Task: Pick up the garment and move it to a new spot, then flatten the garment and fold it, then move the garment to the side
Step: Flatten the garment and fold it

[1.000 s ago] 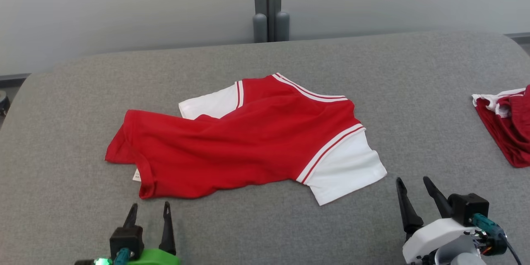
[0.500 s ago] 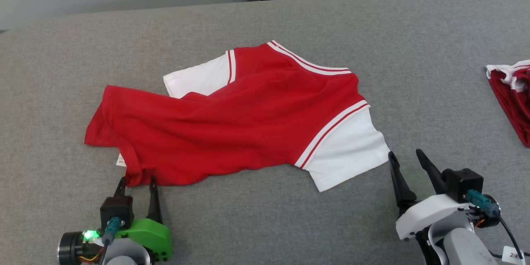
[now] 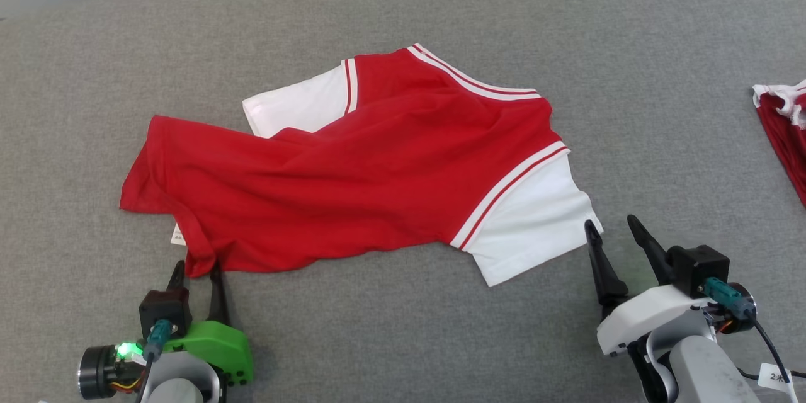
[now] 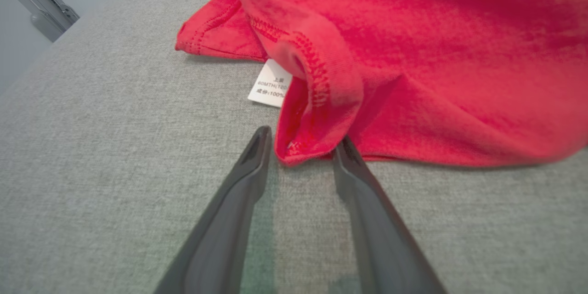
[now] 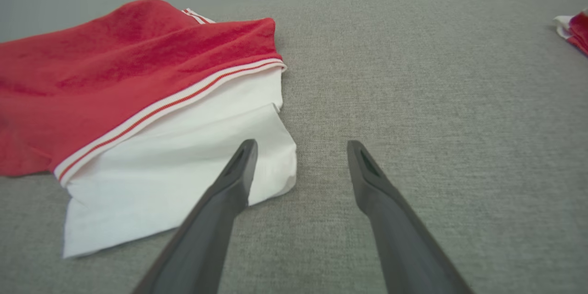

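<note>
garment (image 3: pixel 352 182): red shirt with white sleeves and striped trim, lying rumpled and partly folded over itself at the middle of the grey fabric surface (image 3: pixel 403 340). left gripper (image 3: pixel 197 267): positioned at the shirt's near left corner, jaws parted, one finger on each side of the rolled hem (image 4: pixel 317 96). the right finger touches the cloth, the left sits just beside it; no clamp is visible. a white label (image 4: pixel 271 85) lies under the hem, just beyond the fingertips. right gripper (image 3: pixel 610 221): jaws wide apart, holding nothing, low at the near right white sleeve (image 3: pixel 535 227). its left finger overlaps the sleeve corner and its right finger is over bare surface. a second red-and-white cloth (image 3: pixel 784 132) lies well apart at the right edge.
</note>
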{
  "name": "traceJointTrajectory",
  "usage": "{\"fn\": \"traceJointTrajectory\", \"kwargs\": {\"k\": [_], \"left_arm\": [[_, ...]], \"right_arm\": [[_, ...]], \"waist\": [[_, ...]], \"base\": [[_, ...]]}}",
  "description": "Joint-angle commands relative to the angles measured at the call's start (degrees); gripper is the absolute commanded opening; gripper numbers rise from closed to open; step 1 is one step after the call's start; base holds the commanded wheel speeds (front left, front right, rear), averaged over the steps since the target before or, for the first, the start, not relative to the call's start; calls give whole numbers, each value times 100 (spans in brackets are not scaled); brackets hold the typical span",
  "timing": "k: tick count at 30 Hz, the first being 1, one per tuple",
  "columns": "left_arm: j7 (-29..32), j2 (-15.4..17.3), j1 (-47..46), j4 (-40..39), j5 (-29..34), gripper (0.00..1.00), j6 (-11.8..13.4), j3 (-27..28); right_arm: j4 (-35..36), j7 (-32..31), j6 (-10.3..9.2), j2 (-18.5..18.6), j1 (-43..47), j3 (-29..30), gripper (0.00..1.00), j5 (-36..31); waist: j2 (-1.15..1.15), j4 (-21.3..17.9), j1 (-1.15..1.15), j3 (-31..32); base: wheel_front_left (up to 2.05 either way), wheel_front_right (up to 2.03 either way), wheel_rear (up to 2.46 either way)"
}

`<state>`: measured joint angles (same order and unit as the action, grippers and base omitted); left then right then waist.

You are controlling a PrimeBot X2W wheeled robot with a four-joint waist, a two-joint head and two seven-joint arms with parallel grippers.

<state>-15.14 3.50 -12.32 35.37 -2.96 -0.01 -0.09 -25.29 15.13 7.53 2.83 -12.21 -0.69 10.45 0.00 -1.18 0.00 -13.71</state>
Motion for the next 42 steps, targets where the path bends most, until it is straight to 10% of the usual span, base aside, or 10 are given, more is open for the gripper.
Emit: {"fn": "traceJointTrajectory", "kwargs": {"k": [1, 14, 15, 16, 18, 20, 26, 28, 32, 42], "left_arm": [[3, 22, -78, 0, 15, 66, -5, 27], [3, -22, -44, -221, 66, 85, -49, -36], [3, -26, -25, -239, 72, 86, -54, -52], [3, -26, -9, -248, 72, 86, -58, -61], [3, -27, 9, -268, 59, 88, -49, -57], [3, -32, 37, -277, 44, 89, -47, -59], [2, -38, 32, -297, 53, 88, -64, -50], [2, -40, 21, -283, 62, 46, -82, -53], [2, -43, -1, -249, 60, 0, -100, -61], [2, -48, 116, -415, -198, 0, -204, 66]], "right_arm": [[-29, -1, -9, 22, -55, -33, 100, -36], [-518, -1, -9, 22, -339, -219, 100, -98], [-550, -1, -9, 22, -350, -210, 96, -109], [-582, -1, -9, 22, -349, -207, 58, -112], [-613, -1, -9, 22, -344, -199, 44, -124], [-646, -1, -9, 21, -332, -190, 5, -144], [-718, -2, -9, 22, -364, -212, 0, -103], [-709, -2, -9, 22, -369, -207, 0, -84], [-686, -2, -9, 22, -368, -198, 0, -46], [-405, 0, -9, 23, -247, -17, 0, 88]], "waist": [[0, 11, 0, -15], [0, 109, 0, -96], [0, 116, 0, -99], [0, 122, 0, -100], [0, 128, 0, -99], [0, 132, 0, -98], [0, 127, 0, -109], [0, 123, 0, -110], [0, 116, 0, -112], [0, 153, 0, 76]], "base": [[0, 0, 0], [0, 0, 0], [0, 0, 0], [0, 0, 0], [0, 0, 0], [0, 0, 0], [0, 0, 0], [0, 0, 0], [0, 0, 0], [0, 0, 0]]}}
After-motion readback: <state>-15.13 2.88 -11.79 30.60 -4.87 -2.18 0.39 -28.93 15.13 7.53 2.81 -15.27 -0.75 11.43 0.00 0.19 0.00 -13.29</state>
